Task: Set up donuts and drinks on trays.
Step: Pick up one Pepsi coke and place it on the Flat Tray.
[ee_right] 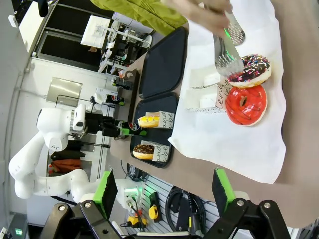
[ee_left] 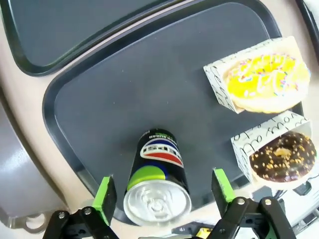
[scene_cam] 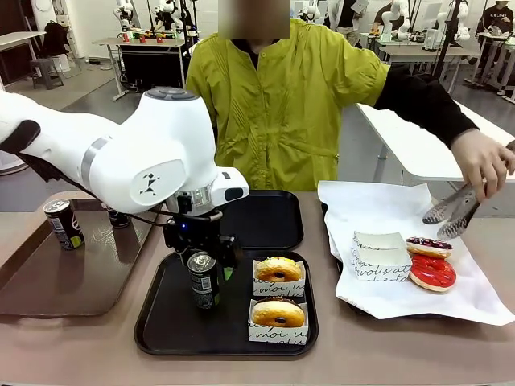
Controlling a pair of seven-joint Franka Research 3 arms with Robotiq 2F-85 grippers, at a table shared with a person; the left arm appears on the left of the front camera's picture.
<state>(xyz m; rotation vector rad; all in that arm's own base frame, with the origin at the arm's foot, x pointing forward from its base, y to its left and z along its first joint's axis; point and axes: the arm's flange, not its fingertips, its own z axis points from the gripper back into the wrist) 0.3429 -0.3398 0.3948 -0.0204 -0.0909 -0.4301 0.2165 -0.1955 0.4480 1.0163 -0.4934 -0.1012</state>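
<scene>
The near black tray has a black Pepsi can standing upright at its left side. Two sleeved donuts sit along its right side: a yellow sprinkled donut farther back and a dark crumb-topped donut nearer the front rim. The left gripper hangs right over the can with its jaws spread wide. Its green pads flank the can with a gap on each side, so it grips nothing.

A second black tray lies just behind the first. To the left, the brown tray carries two more cans, both upright near its far end. On the right, the paper-lined tray holds a red glazed donut and a dark-iced sprinkled donut touching it, with folded paper sleeves just beside them. The person's hand holds metal tongs over that paper.

The right gripper is also wide open, with nothing between its fingers. All the trays rest on the brown surface.
</scene>
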